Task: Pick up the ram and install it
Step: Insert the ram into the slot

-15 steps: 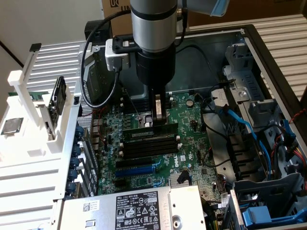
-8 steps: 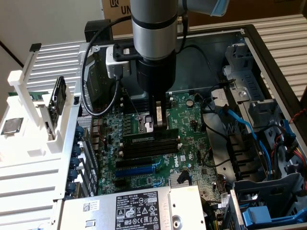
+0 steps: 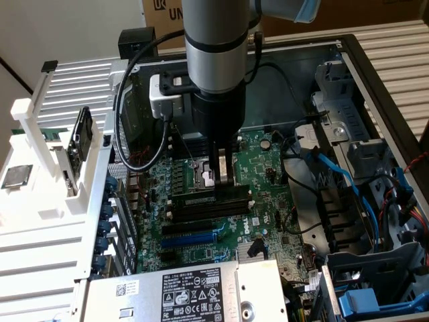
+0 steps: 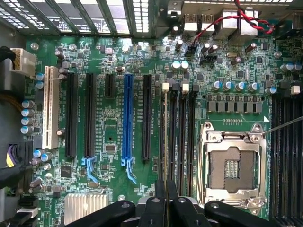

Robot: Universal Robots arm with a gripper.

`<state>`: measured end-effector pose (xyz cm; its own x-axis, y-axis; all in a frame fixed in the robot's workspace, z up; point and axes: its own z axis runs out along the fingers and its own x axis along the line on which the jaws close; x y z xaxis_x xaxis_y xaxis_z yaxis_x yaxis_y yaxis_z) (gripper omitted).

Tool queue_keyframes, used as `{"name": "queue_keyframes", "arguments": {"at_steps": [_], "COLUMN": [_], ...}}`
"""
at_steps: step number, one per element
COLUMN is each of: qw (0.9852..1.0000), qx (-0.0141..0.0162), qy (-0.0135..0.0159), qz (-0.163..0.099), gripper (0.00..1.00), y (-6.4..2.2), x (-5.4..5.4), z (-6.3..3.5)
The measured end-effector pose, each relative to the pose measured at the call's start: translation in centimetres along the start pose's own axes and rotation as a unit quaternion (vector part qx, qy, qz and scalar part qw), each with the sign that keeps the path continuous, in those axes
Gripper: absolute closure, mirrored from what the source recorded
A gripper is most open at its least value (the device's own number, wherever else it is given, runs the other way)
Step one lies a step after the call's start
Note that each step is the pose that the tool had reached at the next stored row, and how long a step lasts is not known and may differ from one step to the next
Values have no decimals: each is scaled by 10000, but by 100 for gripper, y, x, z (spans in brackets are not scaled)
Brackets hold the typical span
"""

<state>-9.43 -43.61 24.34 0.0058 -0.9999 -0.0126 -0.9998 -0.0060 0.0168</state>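
Gripper (image 3: 224, 180) is pinched nearly shut on the ram (image 3: 201, 198) at mid top edge. The ram stands at the far side of the slots (image 3: 213, 209). It looks light, stiff, thin and fragile, so grip the bare edges centrally.

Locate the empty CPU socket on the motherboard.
In the wrist view, the CPU socket lies between two banks of black memory slots; in the exterior view, it adjoins the slots near the picture's middle.
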Motion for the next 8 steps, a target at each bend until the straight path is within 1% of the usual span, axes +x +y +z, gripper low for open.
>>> {"name": "queue_keyframes", "arguments": {"at_steps": [8], "qw": [10000], "qx": [0], "qy": [13], "qz": [1], "gripper": [87], "y": [1], "x": [-8], "z": [10]}}
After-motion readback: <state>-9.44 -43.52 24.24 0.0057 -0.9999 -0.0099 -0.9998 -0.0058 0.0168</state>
